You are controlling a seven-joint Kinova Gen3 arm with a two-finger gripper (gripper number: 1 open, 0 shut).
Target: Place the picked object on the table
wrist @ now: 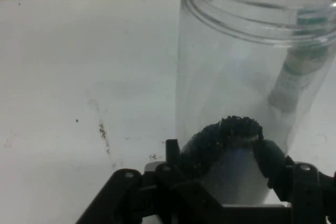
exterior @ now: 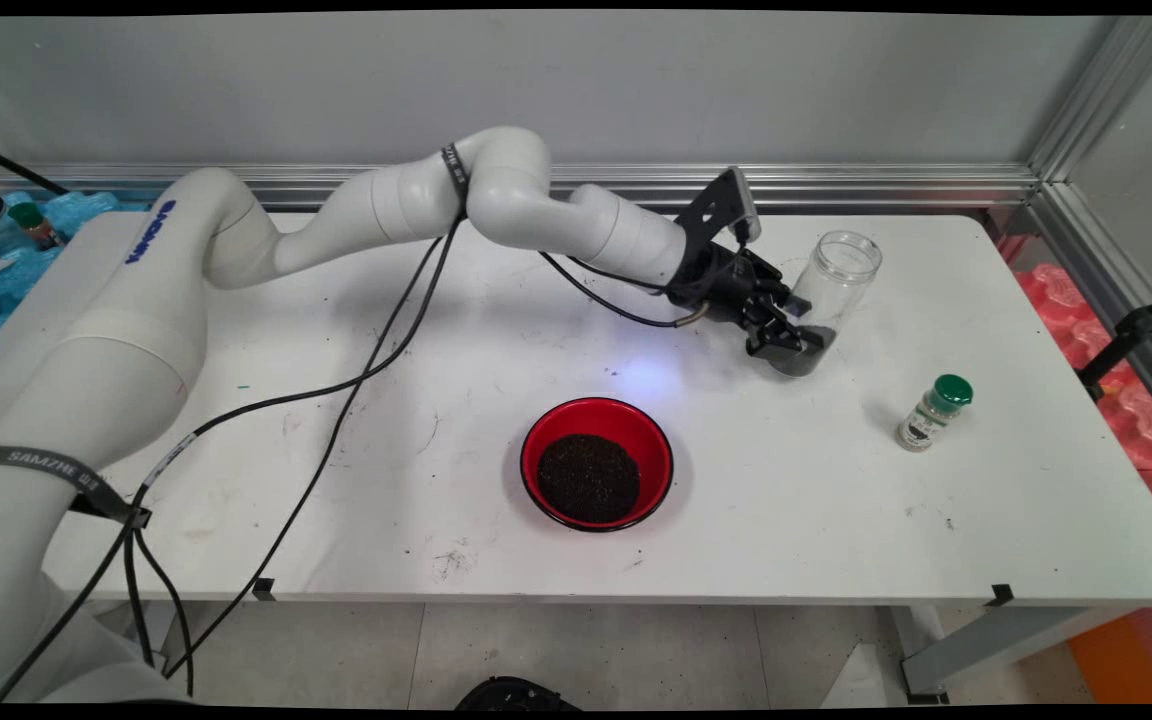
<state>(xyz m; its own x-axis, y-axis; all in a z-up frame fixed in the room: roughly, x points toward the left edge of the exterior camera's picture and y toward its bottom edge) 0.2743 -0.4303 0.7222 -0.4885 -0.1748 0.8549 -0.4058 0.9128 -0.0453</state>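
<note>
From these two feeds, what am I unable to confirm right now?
- Clear jar: in the main view the gripper covers its base; the hand view cuts off its mouth at the top edge.
- Dark material low in the jar: what it is cannot be told.
- Green-capped bottle: label too small in the main view; a blur through the jar wall in the hand view.
- Red bowl: dark contents hide its bottom.

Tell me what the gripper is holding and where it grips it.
The gripper is shut on the clear jar, clamping its lower end near the base.
</note>
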